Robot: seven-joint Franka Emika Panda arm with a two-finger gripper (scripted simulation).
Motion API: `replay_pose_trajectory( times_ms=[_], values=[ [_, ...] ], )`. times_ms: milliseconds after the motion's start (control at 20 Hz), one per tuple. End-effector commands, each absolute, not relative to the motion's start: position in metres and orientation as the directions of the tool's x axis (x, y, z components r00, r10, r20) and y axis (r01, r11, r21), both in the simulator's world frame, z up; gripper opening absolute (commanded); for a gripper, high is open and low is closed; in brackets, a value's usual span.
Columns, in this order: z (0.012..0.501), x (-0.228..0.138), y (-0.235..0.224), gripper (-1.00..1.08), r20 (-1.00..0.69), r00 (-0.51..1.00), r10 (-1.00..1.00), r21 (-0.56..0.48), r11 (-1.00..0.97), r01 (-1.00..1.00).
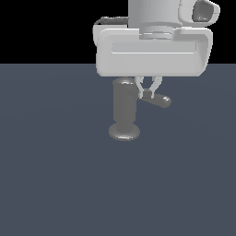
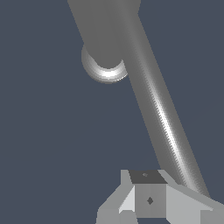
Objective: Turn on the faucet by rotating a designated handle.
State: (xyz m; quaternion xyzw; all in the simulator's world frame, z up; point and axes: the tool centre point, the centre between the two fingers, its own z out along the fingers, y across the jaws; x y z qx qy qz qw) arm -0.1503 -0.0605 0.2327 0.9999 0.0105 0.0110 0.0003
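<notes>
The faucet (image 1: 124,108) is a dull grey upright cylinder on a flared round foot (image 1: 124,132). Its handle (image 1: 160,99), a thin grey rod, sticks out toward the exterior view's right. My gripper (image 1: 148,94) hangs from above with its fingertips drawn together at the rod, close to the cylinder. In the wrist view the handle (image 2: 162,113) runs as a long shiny bar alongside the closed fingers (image 2: 148,199), which hold nothing between them. The gripper (image 2: 148,178) sits against the rod's side, and the faucet foot (image 2: 105,72) shows behind the bar.
The faucet stands on a plain dark blue-grey floor (image 1: 55,175). The white gripper body (image 1: 154,53) appears just above the top of the cylinder in the exterior view.
</notes>
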Motion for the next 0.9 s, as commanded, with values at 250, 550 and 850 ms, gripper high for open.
replay_pose_trajectory(
  times_ms=[250, 550, 850],
  values=[
    [0.221, -0.146, -0.100, -1.00, 0.000, 1.000, 0.016, 0.000, -1.000, 0.016],
    [0.221, -0.141, -0.128, -1.00, 0.000, 1.000, 0.016, 0.000, -1.000, 0.016],
    [0.235, -0.123, -0.125, -1.00, 0.033, 0.998, 0.054, 0.008, -0.999, 0.053]
  ],
)
